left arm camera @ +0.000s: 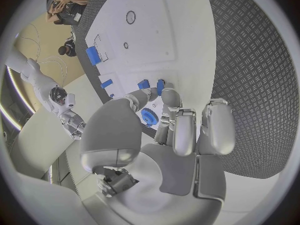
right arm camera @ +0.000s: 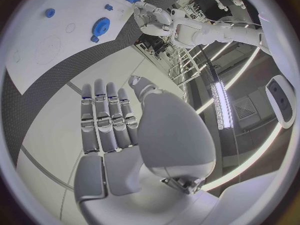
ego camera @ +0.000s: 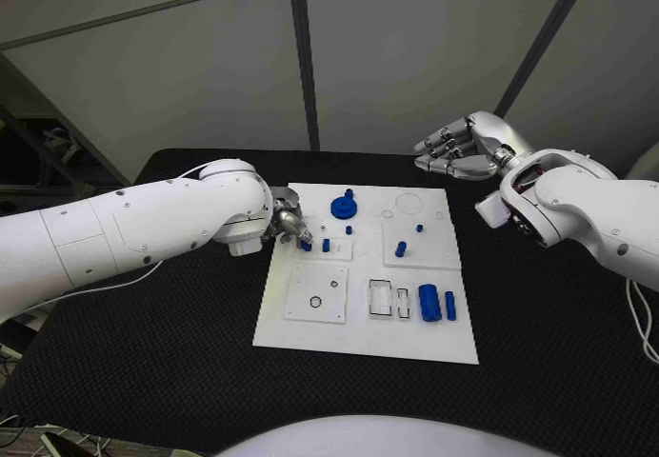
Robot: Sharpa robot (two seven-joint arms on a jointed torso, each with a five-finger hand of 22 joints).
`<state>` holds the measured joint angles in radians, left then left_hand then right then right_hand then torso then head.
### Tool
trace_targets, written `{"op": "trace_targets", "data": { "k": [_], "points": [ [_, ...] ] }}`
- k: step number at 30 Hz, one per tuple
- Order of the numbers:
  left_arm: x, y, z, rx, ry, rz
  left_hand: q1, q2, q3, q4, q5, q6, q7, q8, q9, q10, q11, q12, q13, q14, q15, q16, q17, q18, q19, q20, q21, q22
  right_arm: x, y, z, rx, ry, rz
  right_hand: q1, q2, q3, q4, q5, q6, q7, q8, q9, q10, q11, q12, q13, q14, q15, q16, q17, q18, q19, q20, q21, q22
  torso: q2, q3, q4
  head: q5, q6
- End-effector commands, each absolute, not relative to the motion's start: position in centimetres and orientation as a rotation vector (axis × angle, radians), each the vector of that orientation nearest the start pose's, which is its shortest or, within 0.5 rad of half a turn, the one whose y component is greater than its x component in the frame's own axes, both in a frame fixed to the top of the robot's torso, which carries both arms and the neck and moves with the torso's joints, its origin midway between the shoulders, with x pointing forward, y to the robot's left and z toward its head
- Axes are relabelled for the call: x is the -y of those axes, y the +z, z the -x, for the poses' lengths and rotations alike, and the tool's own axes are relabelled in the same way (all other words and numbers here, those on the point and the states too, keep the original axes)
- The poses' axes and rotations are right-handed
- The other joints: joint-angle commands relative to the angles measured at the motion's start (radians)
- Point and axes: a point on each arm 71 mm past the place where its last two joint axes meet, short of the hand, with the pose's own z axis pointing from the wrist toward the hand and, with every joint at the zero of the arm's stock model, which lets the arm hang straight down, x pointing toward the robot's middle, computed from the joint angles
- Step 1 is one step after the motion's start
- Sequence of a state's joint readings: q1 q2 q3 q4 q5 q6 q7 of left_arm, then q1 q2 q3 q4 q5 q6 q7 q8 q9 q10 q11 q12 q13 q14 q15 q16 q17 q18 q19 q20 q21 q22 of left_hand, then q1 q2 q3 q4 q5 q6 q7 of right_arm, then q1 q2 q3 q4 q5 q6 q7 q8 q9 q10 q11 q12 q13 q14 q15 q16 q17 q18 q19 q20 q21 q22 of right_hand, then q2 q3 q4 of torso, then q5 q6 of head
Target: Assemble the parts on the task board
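White task board (ego camera: 412, 333): lies mid-table, blue parts spread over it.
Left hand (ego camera: 289, 225): at the board's left edge, fingertips (left arm camera: 164, 91) closed on a small blue peg (ego camera: 305, 244).
Blue gear (ego camera: 344, 205): just beyond those fingers.
Right hand (ego camera: 465, 148): raised beyond the board's far right corner, fingers straight, together, holding nothing.

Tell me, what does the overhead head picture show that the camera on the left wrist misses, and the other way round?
The head view alone takes in the whole task board with both arms, and the right hand raised beyond the board's far edge, holding nothing. The left wrist view alone looks along the left hand's palm, its fingertips at a small blue part. Both show the left hand, the blue gear and the black table.
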<state>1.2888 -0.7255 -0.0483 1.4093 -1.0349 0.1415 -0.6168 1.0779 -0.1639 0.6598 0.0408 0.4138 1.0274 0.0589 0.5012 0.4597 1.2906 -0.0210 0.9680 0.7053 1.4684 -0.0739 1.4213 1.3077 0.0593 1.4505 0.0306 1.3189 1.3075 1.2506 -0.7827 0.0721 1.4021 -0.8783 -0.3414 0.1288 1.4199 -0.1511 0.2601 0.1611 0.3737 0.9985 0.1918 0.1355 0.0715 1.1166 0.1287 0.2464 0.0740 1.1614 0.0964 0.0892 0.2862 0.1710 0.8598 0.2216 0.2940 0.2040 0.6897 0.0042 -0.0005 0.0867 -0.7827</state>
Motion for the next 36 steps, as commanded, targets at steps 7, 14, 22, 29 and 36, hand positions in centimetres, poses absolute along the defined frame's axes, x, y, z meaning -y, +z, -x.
{"op": "trace_targets", "data": {
  "k": [7, 14, 22, 29, 36],
  "points": [
    [-19.80, -19.93, -51.05, -2.316, -0.283, 0.219, 0.000, 0.011, 0.143, -0.137, 0.006, -0.002, -0.008, 0.004, 0.001, 0.014, -0.007, 0.006, 0.001, 0.061, -0.008, 0.006, 0.110, 0.005, 0.008, -0.001, 0.003, 0.063, 20.59, -11.90, -52.75, -1.502, 1.076, -0.311, -0.001, 0.004, 0.000, -0.003, 0.004, 0.002, 0.005, -0.004, 0.001, 0.001, 0.005, -0.006, -0.001, 0.001, 0.006, -0.004, -0.001, 0.013, 0.004, 0.005, -0.006, -0.002, 0.001, -0.0004, 0.0006, -0.002, -0.002],
    [-19.65, -20.11, -51.01, -2.334, -0.272, 0.200, -0.001, 0.011, 0.144, -0.137, 0.007, -0.002, -0.008, 0.005, 0.001, 0.015, -0.007, 0.007, 0.003, 0.061, -0.008, 0.006, 0.110, 0.005, 0.008, -0.001, 0.004, 0.064, 20.59, -11.90, -52.72, -1.503, 1.076, -0.310, -0.001, 0.004, 0.000, -0.003, 0.004, 0.002, 0.005, -0.004, 0.001, 0.001, 0.005, -0.006, -0.001, 0.001, 0.006, -0.004, -0.001, 0.013, 0.004, 0.005, -0.006, -0.002, 0.000, -0.0003, 0.0000, -0.001, -0.005],
    [-19.44, -20.33, -50.94, -2.354, -0.260, 0.178, -0.002, 0.011, 0.144, -0.138, 0.007, -0.002, -0.009, 0.006, 0.002, 0.017, -0.007, 0.009, 0.004, 0.061, -0.008, 0.006, 0.110, 0.004, 0.009, -0.001, 0.006, 0.066, 20.57, -11.89, -52.67, -1.504, 1.078, -0.310, -0.001, 0.004, 0.000, -0.003, 0.004, 0.002, 0.005, -0.004, 0.001, 0.001, 0.005, -0.006, -0.001, 0.001, 0.006, -0.004, -0.001, 0.013, 0.004, 0.005, -0.006, -0.002, 0.000, -0.0002, 0.0003, -0.003, -0.006],
    [-19.20, -20.48, -50.88, -2.364, -0.255, 0.166, -0.009, 0.009, 0.141, -0.138, 0.007, 0.000, -0.010, 0.012, 0.004, 0.024, -0.008, 0.014, 0.010, 0.061, -0.008, 0.007, 0.110, 0.003, 0.012, -0.002, 0.011, 0.070, 20.55, -11.87, -52.64, -1.504, 1.079, -0.309, -0.002, 0.003, -0.001, -0.003, 0.008, 0.001, 0.006, -0.005, 0.001, 0.001, 0.005, -0.006, -0.002, 0.002, 0.006, -0.006, -0.002, 0.013, 0.006, 0.005, -0.008, -0.003, 0.000, -0.0002, 0.0002, -0.004, -0.008],
    [-19.05, -20.53, -50.87, -2.366, -0.244, 0.153, -0.021, 0.010, 0.128, -0.136, 0.005, 0.004, -0.015, 0.024, 0.008, 0.041, -0.012, 0.030, 0.029, 0.061, -0.010, 0.007, 0.110, 0.001, 0.016, -0.003, 0.018, 0.077, 20.59, -11.85, -52.59, -1.504, 1.079, -0.309, -0.002, 0.003, -0.001, -0.003, 0.008, 0.001, 0.006, -0.005, 0.001, 0.001, 0.005, -0.006, -0.002, 0.002, 0.006, -0.006, -0.002, 0.013, 0.006, 0.005, -0.008, -0.003, 0.000, -0.0001, 0.0006, -0.005, -0.010]
  ]
}}
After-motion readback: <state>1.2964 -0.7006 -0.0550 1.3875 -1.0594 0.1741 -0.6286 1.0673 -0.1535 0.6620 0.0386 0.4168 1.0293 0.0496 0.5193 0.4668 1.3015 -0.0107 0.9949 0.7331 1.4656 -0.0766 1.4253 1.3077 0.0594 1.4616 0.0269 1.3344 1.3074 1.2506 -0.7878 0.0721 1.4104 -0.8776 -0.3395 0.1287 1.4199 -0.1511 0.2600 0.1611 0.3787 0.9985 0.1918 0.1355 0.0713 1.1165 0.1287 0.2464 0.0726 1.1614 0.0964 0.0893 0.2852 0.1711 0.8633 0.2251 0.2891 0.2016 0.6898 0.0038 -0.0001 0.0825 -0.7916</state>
